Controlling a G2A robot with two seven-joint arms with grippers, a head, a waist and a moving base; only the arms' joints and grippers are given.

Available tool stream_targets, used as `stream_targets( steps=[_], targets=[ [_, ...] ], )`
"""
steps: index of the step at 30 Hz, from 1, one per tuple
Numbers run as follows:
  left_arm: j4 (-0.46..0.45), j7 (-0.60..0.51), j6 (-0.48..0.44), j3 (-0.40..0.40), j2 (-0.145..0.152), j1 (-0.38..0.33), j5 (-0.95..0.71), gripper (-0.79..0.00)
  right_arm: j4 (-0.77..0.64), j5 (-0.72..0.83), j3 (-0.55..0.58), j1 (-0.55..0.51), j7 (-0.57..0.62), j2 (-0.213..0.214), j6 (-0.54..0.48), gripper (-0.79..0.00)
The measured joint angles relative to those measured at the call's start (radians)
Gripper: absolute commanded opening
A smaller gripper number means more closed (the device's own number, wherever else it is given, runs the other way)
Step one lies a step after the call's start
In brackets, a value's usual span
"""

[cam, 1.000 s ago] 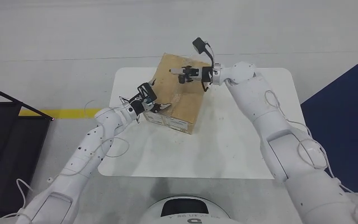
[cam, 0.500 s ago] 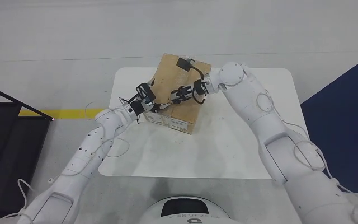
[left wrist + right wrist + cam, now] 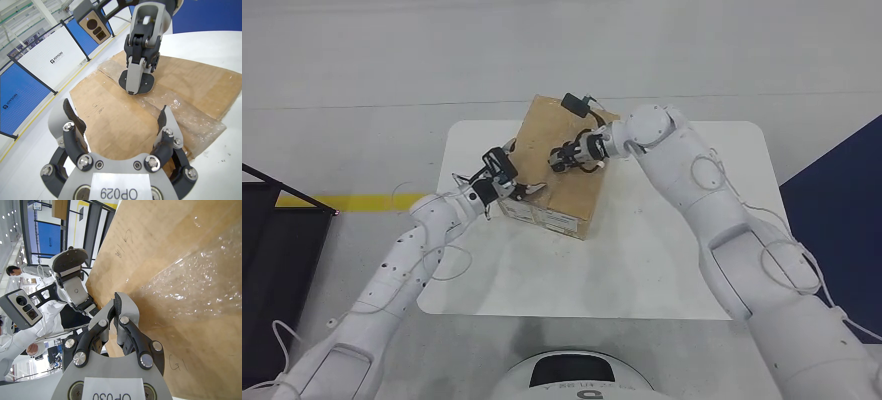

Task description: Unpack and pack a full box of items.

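A closed brown cardboard box [image 3: 564, 175] sits on the white table [image 3: 642, 260], its top flaps sealed with clear tape [image 3: 166, 106]. My left gripper [image 3: 522, 190] is open at the box's near left edge, one finger on each side of the corner [image 3: 117, 121]. My right gripper [image 3: 560, 160] is shut, its tips pressed down on the taped seam of the lid [image 3: 132, 92]. In the right wrist view the shut fingers [image 3: 115, 309] lie against the box top [image 3: 170, 256], and the left gripper [image 3: 70, 262] shows beyond the box edge.
The box stands near the table's far edge [image 3: 642, 124]. Bare tabletop lies in front and to the right of it. Grey floor with a yellow line [image 3: 352, 202] surrounds the table; a dark rack [image 3: 262, 230] stands at the left.
My right arm moved down and toward the near side from above the far part of the box top, and its gripper now rests on the taped seam. The left gripper stayed at the box's edge.
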Motion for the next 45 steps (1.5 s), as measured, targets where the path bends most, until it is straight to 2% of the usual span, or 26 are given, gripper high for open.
stream_targets(
  steps=[13, 22, 36, 45],
  targets=[
    [0.003, 0.006, -0.011, -0.007, 0.001, 0.001, 0.006, 0.0, 0.083, -0.014, -0.013, 0.059, -0.123, -0.032, 0.023, -0.785],
    [0.008, 0.012, -0.012, -0.007, -0.001, -0.002, 0.008, 0.0, 0.132, -0.05, -0.018, 0.09, -0.263, -0.049, 0.111, -0.785],
    [0.02, 0.027, -0.012, -0.014, -0.001, 0.001, 0.008, 0.0, 0.238, -0.012, 0.012, 0.129, -0.341, -0.068, 0.196, -0.785],
    [0.021, 0.035, -0.012, -0.02, 0.0, 0.006, 0.013, 0.0, 0.248, -0.057, -0.01, 0.133, -0.327, -0.091, 0.25, -0.785]
  ],
)
